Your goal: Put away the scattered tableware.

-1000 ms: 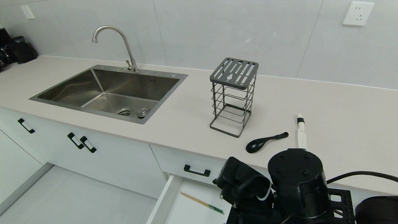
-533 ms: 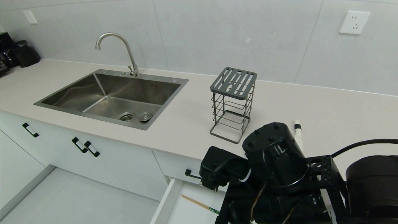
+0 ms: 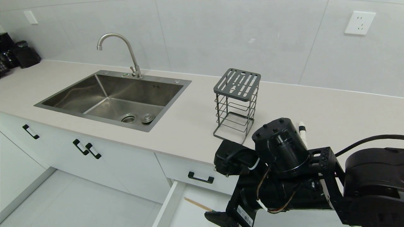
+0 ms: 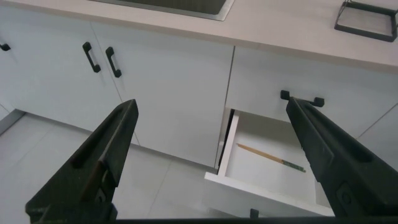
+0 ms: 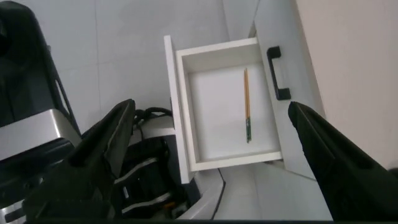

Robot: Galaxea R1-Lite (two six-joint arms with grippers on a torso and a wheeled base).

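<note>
Below the counter edge you've got the chopsticks lying in the open drawer, w/ left gripper & right gripper both spread wide, empty, & a white-handled utensil up on the counter.

The right arm was matte black: a round, screw-studded joint cap, a perforated bracket, a thick cable, a white tie, a barcode label. The right gripper had dark tapered fingers.
</note>
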